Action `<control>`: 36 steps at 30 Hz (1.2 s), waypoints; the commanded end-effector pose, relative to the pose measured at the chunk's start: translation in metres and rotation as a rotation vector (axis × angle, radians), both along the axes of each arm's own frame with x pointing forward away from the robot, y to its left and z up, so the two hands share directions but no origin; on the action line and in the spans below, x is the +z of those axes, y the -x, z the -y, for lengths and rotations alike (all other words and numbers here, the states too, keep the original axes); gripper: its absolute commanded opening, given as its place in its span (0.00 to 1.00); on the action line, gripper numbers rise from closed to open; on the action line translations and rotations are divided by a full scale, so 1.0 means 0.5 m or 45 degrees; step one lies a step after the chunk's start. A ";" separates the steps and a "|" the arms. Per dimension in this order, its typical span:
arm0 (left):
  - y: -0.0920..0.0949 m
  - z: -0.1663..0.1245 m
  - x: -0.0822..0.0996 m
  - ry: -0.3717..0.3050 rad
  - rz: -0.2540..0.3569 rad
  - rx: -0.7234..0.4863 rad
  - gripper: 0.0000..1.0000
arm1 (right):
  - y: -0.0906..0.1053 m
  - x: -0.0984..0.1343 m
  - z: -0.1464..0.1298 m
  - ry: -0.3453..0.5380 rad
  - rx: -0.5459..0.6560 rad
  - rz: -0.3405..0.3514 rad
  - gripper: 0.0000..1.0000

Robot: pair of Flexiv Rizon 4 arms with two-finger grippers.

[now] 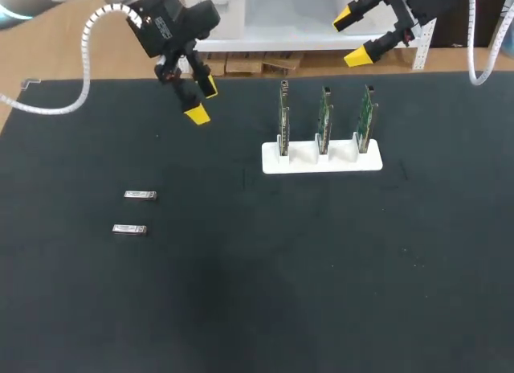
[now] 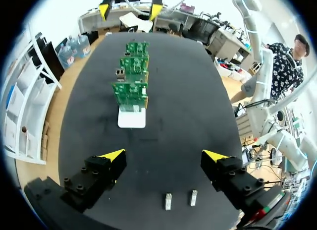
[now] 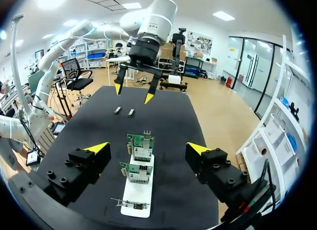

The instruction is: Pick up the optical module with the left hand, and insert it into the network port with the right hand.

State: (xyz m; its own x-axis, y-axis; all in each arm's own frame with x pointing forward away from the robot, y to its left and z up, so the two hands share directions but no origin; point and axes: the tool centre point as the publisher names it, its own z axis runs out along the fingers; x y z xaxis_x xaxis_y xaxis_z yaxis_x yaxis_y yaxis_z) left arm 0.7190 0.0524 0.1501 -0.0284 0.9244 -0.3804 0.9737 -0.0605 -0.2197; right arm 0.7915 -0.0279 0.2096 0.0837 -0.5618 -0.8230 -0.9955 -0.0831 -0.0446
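Two small silver optical modules [image 1: 140,195] [image 1: 129,229] lie side by side on the black mat at the left; they also show under my left gripper [image 2: 168,201] [image 2: 193,198] and far ahead of my right gripper [image 3: 118,110] [image 3: 131,112]. Three green network cards [image 1: 324,117] stand upright in a white holder [image 1: 321,159] right of centre, seen too in the wrist views [image 2: 132,93] [image 3: 140,148]. My left gripper [image 1: 202,100] [image 2: 163,155] hangs open above the mat's back left, empty. My right gripper [image 1: 353,37] [image 3: 146,148] is open and empty, high behind the cards.
The black mat [image 1: 257,293] covers the table. Its back edge runs just behind the card holder. A white bin [image 1: 281,19] and cardboard pieces [image 1: 249,64] sit behind that edge.
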 end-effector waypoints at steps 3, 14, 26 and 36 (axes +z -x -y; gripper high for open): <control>0.013 -0.012 -0.005 -0.133 -0.028 0.021 1.00 | 0.004 0.000 0.000 0.000 -0.004 0.003 1.00; 0.025 -0.028 -0.018 -0.124 -0.032 0.086 1.00 | 0.004 0.000 0.000 0.000 -0.004 0.003 1.00; 0.012 -0.014 -0.019 -0.173 -0.028 0.045 1.00 | 0.004 0.000 0.000 0.000 -0.004 0.003 1.00; 0.017 -0.009 -0.054 -0.486 0.016 -0.134 1.00 | 0.004 0.000 0.000 0.000 -0.004 0.003 1.00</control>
